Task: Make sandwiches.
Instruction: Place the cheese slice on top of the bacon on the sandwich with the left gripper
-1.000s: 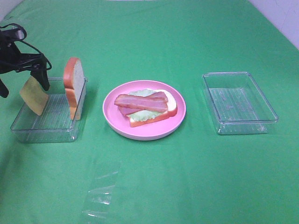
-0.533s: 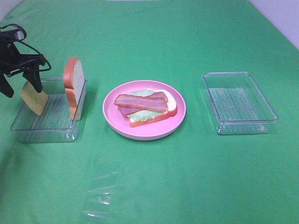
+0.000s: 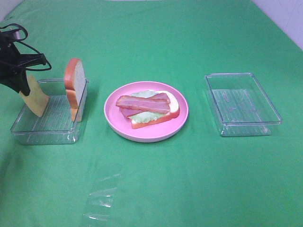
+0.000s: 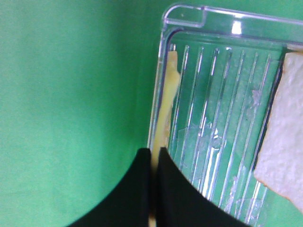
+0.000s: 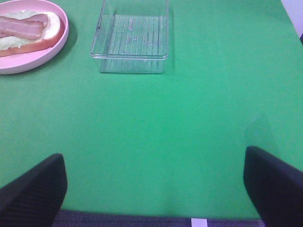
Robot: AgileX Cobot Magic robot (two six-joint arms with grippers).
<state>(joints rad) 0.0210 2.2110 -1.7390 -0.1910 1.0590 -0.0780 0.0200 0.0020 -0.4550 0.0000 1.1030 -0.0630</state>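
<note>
Exterior high: left claw [image 3: 24, 85] pinches cheese square [image 3: 34, 100] against tray's [image 3: 45, 135] outer wall.

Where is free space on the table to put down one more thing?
Bare green cloth lies between the pink plate and the right tray, itself empty. Crowded: the left tray, with the bread slice, cheese and left claw.

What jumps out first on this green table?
A pink plate in the middle holds a half-built sandwich: bread, lettuce, bacon strips on top. At the far left, the left gripper has its jaws pinched on a yellow cheese square over a clear tray, where a bread slice stands on edge.
</note>
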